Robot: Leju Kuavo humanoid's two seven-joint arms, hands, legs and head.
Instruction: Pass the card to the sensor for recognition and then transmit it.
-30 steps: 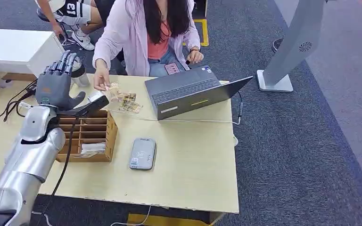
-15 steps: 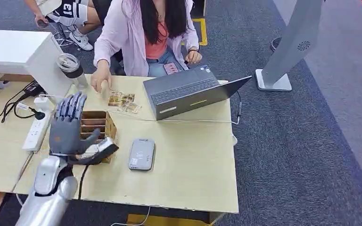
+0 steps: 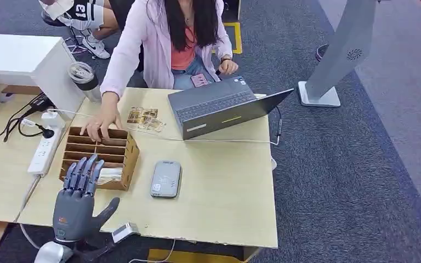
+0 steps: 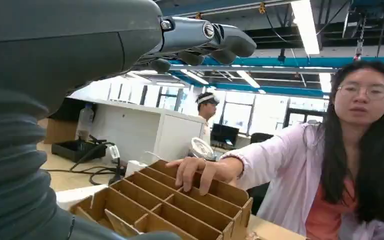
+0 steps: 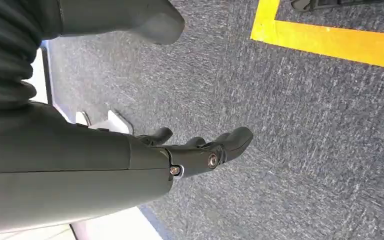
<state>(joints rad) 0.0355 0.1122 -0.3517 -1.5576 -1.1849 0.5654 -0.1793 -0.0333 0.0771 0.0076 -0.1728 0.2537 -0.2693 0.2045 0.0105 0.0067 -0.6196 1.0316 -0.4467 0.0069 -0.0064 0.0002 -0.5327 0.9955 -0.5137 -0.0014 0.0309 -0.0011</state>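
Grey carpet surrounds the table [image 3: 225,186]. I see my left hand [image 3: 77,200] spread wide and empty at the front edge, just before the box [image 3: 126,159]; the sensor [image 3: 165,178] lies beside the box. My right hand [image 5: 190,150] hangs empty over carpet, fingers loosely apart. I cannot tell where the card is.

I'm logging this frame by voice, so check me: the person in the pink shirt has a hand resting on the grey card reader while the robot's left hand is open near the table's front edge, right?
One detail is off. The person's hand rests on the back edge of the cardboard divider box, not on the grey card reader, which lies untouched beside the box, as the head view shows. The robot's left hand is indeed open near the front edge.
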